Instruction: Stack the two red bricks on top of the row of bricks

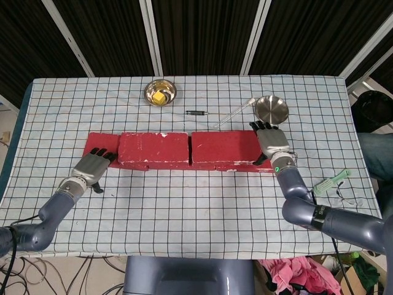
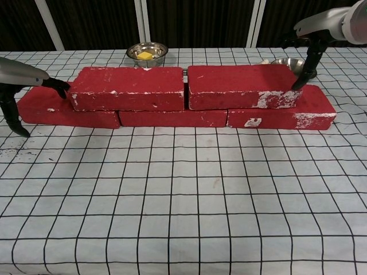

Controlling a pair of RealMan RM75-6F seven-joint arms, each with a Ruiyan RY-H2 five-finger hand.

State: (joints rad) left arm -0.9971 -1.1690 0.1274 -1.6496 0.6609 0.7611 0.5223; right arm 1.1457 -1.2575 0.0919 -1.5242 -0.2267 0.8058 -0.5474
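Note:
Two red bricks lie end to end on a lower row of red bricks: the left upper brick and the right upper brick, with a narrow gap between them. My left hand reaches over the row's left end, holding nothing, its fingertips at the left upper brick's end. My right hand hangs over the row's right end, empty, with one finger pointing down beside the right upper brick's end.
Behind the bricks stand a brass bowl with a yellow piece in it and a steel bowl with a spoon leaning toward it. A small dark stick lies between them. A green brush lies at the right edge.

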